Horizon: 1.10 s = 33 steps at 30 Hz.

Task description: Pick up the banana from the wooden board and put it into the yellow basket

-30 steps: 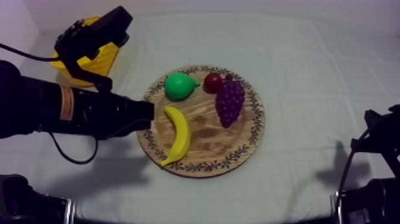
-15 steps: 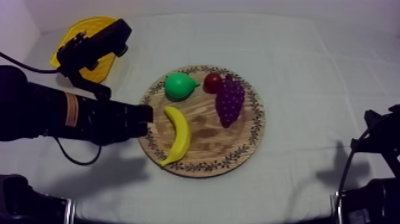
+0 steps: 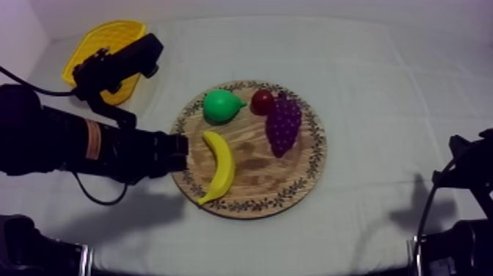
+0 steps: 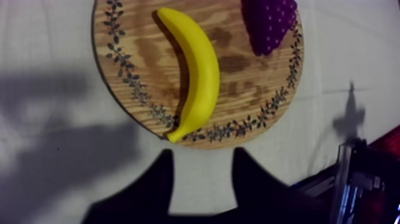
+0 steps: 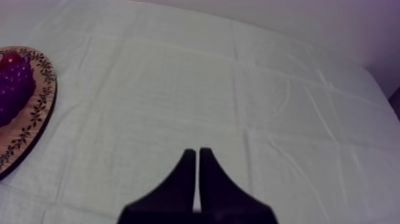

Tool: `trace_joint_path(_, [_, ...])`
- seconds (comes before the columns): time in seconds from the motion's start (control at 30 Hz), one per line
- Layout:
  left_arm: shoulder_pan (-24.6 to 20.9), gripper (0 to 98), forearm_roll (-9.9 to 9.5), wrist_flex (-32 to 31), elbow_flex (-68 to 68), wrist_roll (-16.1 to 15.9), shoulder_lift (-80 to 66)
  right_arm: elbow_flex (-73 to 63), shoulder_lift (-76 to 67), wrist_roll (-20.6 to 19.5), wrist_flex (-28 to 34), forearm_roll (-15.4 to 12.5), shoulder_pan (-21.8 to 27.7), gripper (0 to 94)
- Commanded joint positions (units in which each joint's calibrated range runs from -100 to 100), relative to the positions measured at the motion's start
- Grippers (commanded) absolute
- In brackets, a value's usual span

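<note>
The yellow banana lies on the left part of the round wooden board, next to a green pear, a small red fruit and purple grapes. My left gripper hovers at the board's left rim. In the left wrist view its two black fingers stand apart, open and holding nothing, just short of the banana and its near tip on the board. The yellow basket sits at the far left. My right gripper is shut on nothing, over bare cloth.
Grapes lie beyond the banana in the left wrist view. In the right wrist view the board's rim and grapes are off to one side. My right arm rests low at the right edge.
My left arm has dropped back toward the table's front, uncovering the basket. Its gripper stays at the board's left rim. The fruit and the right arm have not moved.
</note>
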Motion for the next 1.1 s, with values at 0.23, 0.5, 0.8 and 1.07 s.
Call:
trace_joint_path(0.23, [0.01, 62.1, -0.46, -3.02, 0.78, 0.47, 1.61, 0.02, -0.02, 0.02, 0.0, 0.01, -0.01, 0.3])
trace_joint_path(0.5, [-0.85, 62.9, 1.48, -5.93, -1.85, -1.57, 9.65, 0.02, -0.02, 0.02, 0.0, 0.01, -0.01, 0.3])
trace_joint_path(0.8, [-3.14, 62.8, 7.09, -5.4, -10.69, -8.85, 23.8, 0.02, -0.02, 0.02, 0.0, 0.01, -0.01, 0.3])
trace_joint_path(1.07, [-3.53, 62.3, 10.41, -1.44, -20.36, -13.75, 35.16, 0.02, -0.02, 0.02, 0.0, 0.01, -0.01, 0.3])
